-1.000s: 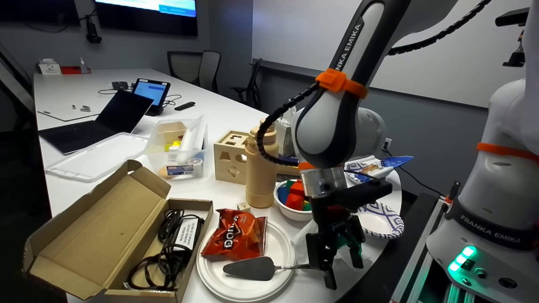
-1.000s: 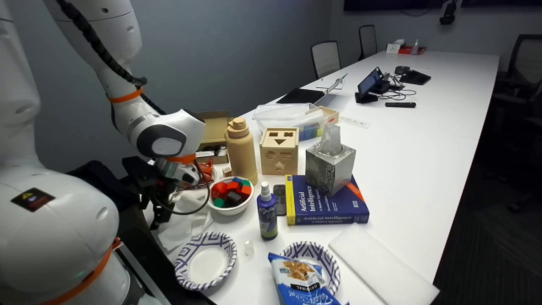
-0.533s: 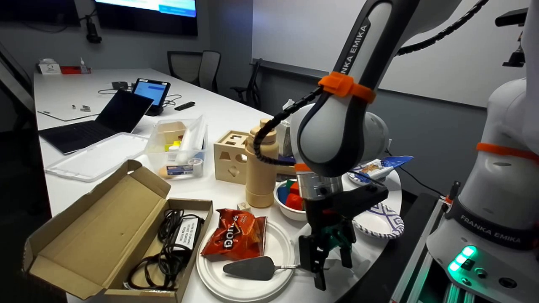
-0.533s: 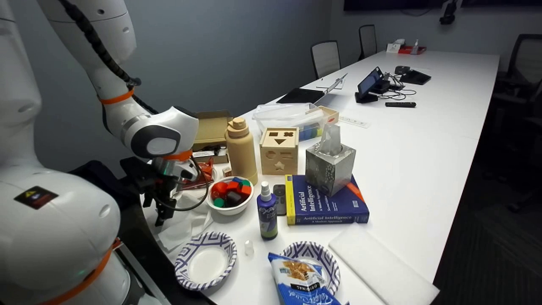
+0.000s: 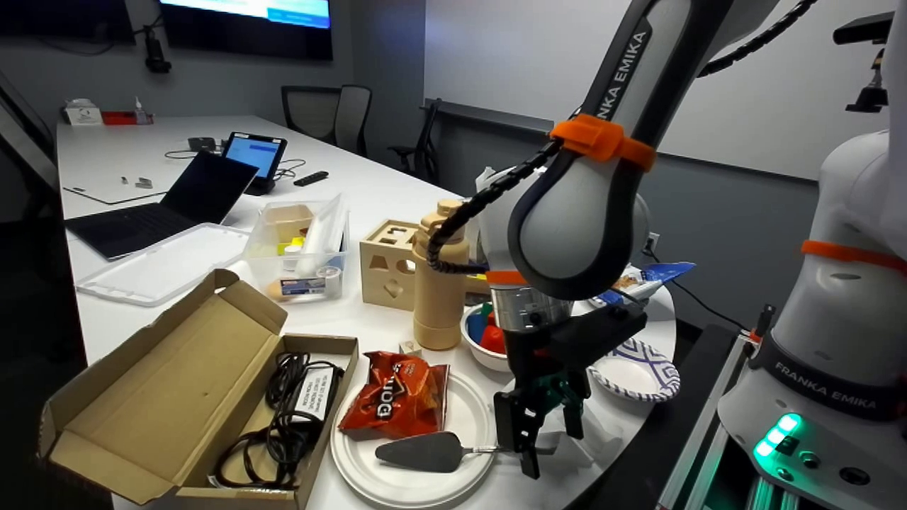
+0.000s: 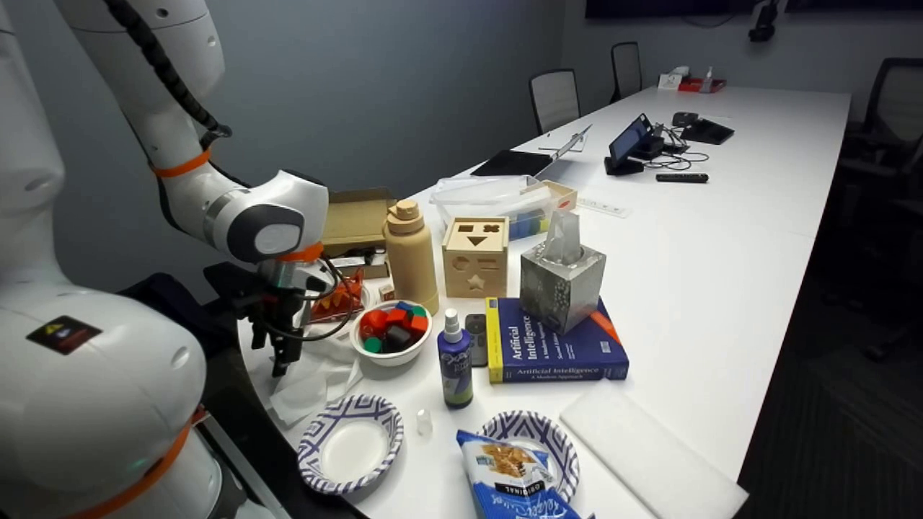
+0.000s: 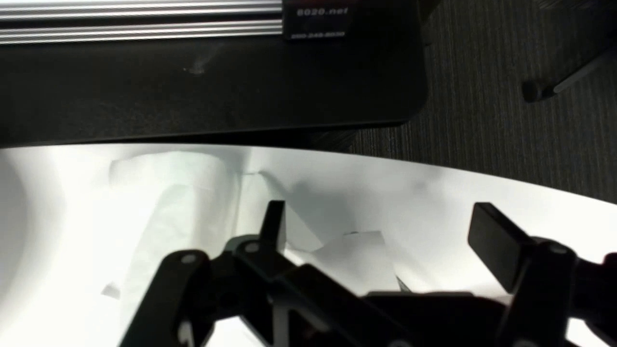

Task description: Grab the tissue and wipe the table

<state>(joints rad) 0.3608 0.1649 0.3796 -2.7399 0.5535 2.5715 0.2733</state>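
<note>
Orange-strapped white arm (image 6: 196, 191), black gripper (image 7: 384, 233)

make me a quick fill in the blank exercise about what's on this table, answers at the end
1. The crumpled tissue lies on the long white ____.
2. The red chip bag lies on a round white ____.
3. The silver tissue box stands on a thick blue ____.
4. The gripper, holding nothing, is ____ rather than shut.

Missing words: table; plate; book; open.

Forearm (image 5: 641, 92): slanting down | wrist (image 6: 277, 216): bent | pincer (image 7: 385, 232): pointing downward, fingers (image 7: 499, 246) wide apart
</note>
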